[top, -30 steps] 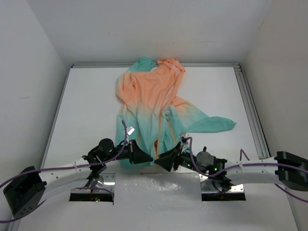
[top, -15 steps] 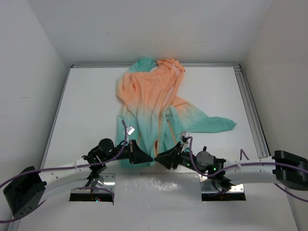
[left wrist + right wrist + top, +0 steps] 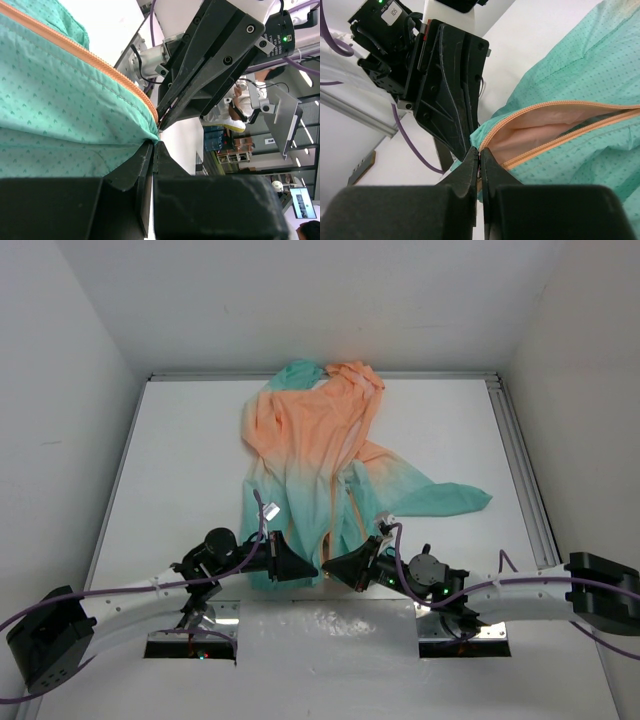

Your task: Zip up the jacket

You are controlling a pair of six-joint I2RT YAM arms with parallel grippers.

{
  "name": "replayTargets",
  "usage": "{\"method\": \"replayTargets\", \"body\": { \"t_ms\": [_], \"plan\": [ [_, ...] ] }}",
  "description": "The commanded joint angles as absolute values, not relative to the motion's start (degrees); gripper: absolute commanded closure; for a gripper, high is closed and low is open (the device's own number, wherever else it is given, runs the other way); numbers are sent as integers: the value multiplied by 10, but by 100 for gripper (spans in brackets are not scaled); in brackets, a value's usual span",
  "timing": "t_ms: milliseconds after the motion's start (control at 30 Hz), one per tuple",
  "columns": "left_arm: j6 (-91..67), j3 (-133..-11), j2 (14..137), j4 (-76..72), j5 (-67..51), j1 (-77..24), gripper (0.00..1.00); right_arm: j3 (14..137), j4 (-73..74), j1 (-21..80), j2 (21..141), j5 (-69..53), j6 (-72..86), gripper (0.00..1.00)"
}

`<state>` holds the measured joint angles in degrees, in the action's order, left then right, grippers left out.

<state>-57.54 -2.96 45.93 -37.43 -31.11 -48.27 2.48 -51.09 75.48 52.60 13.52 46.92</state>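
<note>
left gripper [image 3: 154, 144] clamps jacket [image 3: 300, 440] hem | right gripper [image 3: 480, 152] pinches zipper [image 3: 90, 59] bottom end, just beside left | I see zipper running away ahead

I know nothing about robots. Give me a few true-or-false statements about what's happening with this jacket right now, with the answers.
1. The left gripper and the right gripper are both at the teal bottom edge of the jacket. True.
2. The zipper is closed all the way. False: in the right wrist view its two orange sides lie apart near the hem.
3. The left gripper is wide open. False: its jaws are shut, pinching teal fabric.
4. The jacket's orange half lies farther from the arm bases than its teal half. True.
</note>
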Motion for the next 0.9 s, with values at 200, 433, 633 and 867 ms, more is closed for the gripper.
{"method": "replayTargets", "body": {
  "t_ms": [200, 433, 633, 867],
  "plan": [
    [-570, -1, 461, -389, -325, -477, 82, -27, -518, 755, 532, 146, 459, 100],
    [-565, -6, 478, -394, -332, -478, 67, -27, -538, 755, 550, 145, 460, 100],
    [-560, -11, 508, -396, -334, -479, 65, -30, -555, 754, 555, 140, 461, 100],
    [-561, -18, 539, -419, -334, -481, 68, -29, -570, 756, 569, 137, 464, 100]
  ]
}}
